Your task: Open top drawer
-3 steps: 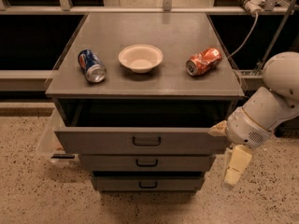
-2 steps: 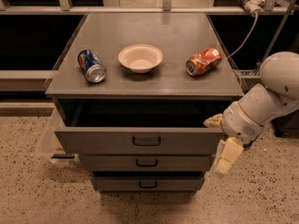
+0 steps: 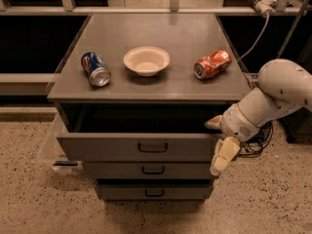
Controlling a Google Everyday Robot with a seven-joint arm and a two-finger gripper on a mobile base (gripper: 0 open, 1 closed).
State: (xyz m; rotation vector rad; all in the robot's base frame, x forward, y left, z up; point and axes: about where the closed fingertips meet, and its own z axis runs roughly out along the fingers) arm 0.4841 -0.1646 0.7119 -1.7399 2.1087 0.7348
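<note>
Gripper (image 3: 213,148) sits at the 3 o'clock end of the top drawer (image 3: 107,146), spread open and holding nothing. One finger reaches in over the drawer's upper edge toward 9 o'clock. The other hangs down toward 6 o'clock in front of the right corner. The front panel's corner appears to lie between them, though I cannot tell whether either finger touches it. My reading is that I am working the drawer by its corner rather than by the black bar handle (image 3: 152,147), which sits untouched at the panel's centre, toward 9 o'clock from me. My arm (image 3: 273,91) comes in from 2 o'clock, off the cabinet's right flank, which suits a sideways hook on that corner. The top drawer stands well forward of the cabinet, with a dark gap showing between its front and the cabinet top (image 3: 161,28), so I judge the opening largely done. At 6 o'clock beneath it, the middle drawer (image 3: 112,169) and bottom drawer (image 3: 122,191) sit further back and look shut. Count: three drawers, three handles. On the cabinet top are one white bowl (image 3: 146,61) at centre and two cans lying on their sides, a blue can (image 3: 95,68) at the bowl's 9 o'clock and a red can (image 3: 212,64) at its 3 o'clock, all well clear of the drawer.
</note>
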